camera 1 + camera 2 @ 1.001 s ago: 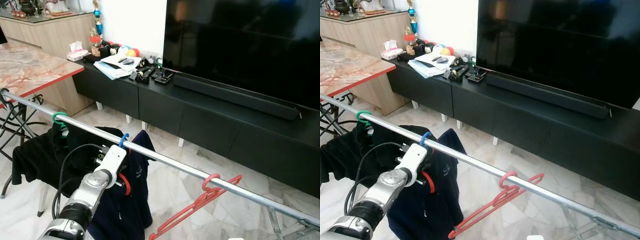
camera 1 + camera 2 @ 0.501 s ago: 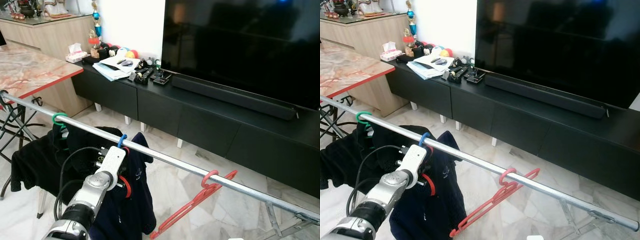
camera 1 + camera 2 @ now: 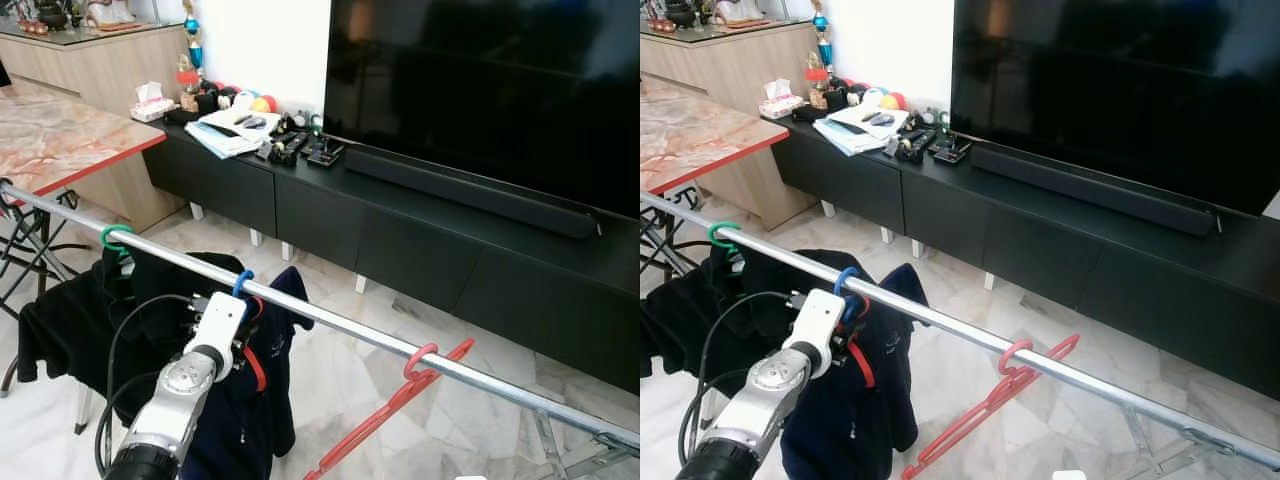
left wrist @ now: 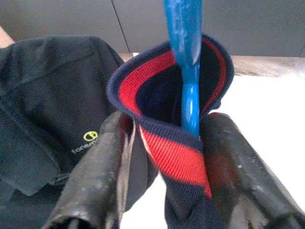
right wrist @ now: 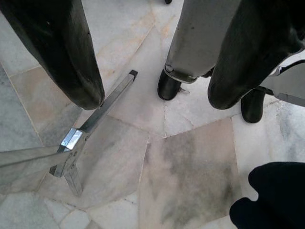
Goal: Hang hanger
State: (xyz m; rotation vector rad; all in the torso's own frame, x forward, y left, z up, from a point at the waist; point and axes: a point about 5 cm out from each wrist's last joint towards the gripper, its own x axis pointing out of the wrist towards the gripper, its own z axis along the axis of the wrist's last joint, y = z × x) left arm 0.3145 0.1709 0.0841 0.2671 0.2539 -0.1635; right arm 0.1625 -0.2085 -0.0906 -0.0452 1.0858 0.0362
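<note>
Blue hanger (image 4: 188,71) with navy collar (image 4: 167,138) between clamped left end effector (image 4: 164,157) fingers.

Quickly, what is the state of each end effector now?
Left end effector: shut on the navy shirt collar around the blue hanger.
Right end effector: open, holding nothing, above the floor.

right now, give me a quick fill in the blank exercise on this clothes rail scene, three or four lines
1. The hanger whose hook sits on the rail just above the left gripper is ____ in colour.
2. The bare hanger hanging further along the rail, with no garment on it, is ____.
3. The left gripper's fingers are closed on the navy garment at its ____, which is lined in red.
4. The leftmost hook on the rail is ____.

Missing words: blue; red; collar; green
</note>
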